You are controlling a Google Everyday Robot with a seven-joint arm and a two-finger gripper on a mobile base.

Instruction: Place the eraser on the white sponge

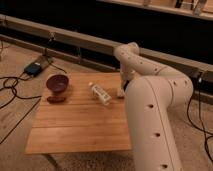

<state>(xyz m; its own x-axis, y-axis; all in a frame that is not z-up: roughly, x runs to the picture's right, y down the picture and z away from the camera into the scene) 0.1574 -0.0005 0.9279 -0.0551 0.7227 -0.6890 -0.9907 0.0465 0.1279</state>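
Note:
My gripper (123,88) hangs at the end of the white arm over the back right part of the wooden table (75,130), pointing down. It is shut. A small pale pad, the white sponge (120,93), lies right beneath its tip, partly covered by it. The eraser does not show on the table; I cannot tell whether a dark bit at the gripper is the eraser.
A dark red bowl (57,82) stands at the back left, with a reddish-brown lump (56,99) in front of it. A white-and-yellow packet (100,93) lies left of the gripper. My bulky white arm body (150,120) covers the table's right edge. Cables lie on the floor at left.

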